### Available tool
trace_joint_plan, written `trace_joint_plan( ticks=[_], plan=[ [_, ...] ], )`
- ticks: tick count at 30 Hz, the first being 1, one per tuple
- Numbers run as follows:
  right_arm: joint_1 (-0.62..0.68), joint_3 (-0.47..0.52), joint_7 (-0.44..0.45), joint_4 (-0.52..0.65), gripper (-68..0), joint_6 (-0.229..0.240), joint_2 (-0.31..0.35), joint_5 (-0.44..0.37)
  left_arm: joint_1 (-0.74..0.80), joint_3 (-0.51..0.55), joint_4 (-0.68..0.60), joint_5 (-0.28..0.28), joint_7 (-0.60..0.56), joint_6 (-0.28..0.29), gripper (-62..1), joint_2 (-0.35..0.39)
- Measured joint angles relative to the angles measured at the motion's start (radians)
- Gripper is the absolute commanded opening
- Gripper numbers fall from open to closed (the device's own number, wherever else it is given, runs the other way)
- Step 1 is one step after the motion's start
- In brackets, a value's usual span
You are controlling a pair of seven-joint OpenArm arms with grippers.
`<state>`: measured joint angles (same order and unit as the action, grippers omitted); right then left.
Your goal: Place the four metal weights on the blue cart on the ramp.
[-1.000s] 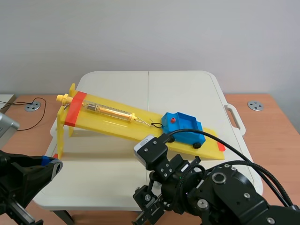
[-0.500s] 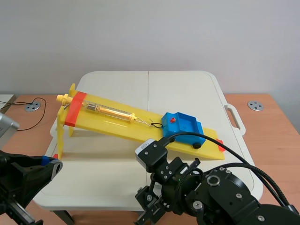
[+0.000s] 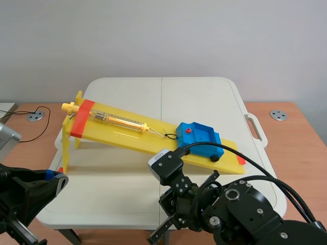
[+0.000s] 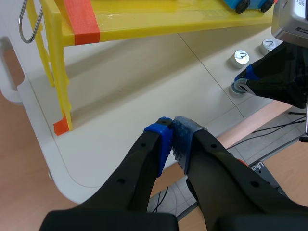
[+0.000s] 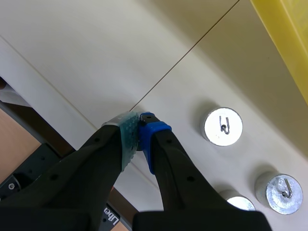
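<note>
The blue cart (image 3: 199,135) stands low on the yellow ramp (image 3: 122,133), hooked to a spring scale (image 3: 120,121). Three metal weights (image 5: 222,126) (image 5: 281,191) (image 5: 236,202) with wire hooks stand on the white table to the right of my right gripper (image 5: 139,126). In the left wrist view, my right gripper (image 4: 246,79) has its pads closed together at the table top, beside a weight (image 4: 236,88). My left gripper (image 4: 171,131) hovers shut and holds nothing, over the table's near left corner in front of the ramp's tall legs (image 4: 60,91).
The white folding table (image 3: 153,92) sits on a wooden desk and has a side handle (image 3: 255,127). A cable and round metal disc (image 3: 36,116) lie left of it, and another disc (image 3: 278,115) lies to the right. My right arm hides the weights in the scene view.
My right gripper's fingers have closed together and the right arm has sunk slightly toward the table. The left arm, cart and ramp have not moved.
</note>
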<state>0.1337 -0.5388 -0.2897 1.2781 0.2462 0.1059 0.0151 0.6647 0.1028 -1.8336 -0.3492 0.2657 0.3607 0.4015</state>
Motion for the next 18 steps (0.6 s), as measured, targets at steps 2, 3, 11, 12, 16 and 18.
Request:
trace_joint_plan(
  ticks=[2,3,11,12,16,18],
  plan=[
    [-0.002,0.000,0.000,0.000,-66.9,0.000,0.002,0.000,0.000,0.000,0.000,0.000,0.000,0.000,-56.9,0.000],
    [-0.002,0.000,0.000,0.000,-66.9,0.000,0.005,-0.005,0.000,0.000,0.000,0.000,0.000,0.000,-56.9,0.000],
    [0.060,0.036,-0.060,0.167,-66.9,0.001,0.092,-0.107,0.000,0.000,0.000,0.000,0.000,0.000,-56.9,0.000],
    [0.081,0.053,-0.071,0.211,-66.9,0.001,0.106,-0.120,0.000,0.000,0.000,0.000,0.000,0.000,-56.9,0.000],
    [0.171,0.138,-0.107,0.387,-66.9,0.000,0.150,-0.184,0.000,0.000,0.000,0.000,0.000,0.000,-56.9,0.000],
    [0.216,0.193,-0.125,0.467,-66.9,0.001,0.164,-0.219,0.000,0.000,0.000,0.000,0.000,0.000,-56.9,0.000]
  ],
)
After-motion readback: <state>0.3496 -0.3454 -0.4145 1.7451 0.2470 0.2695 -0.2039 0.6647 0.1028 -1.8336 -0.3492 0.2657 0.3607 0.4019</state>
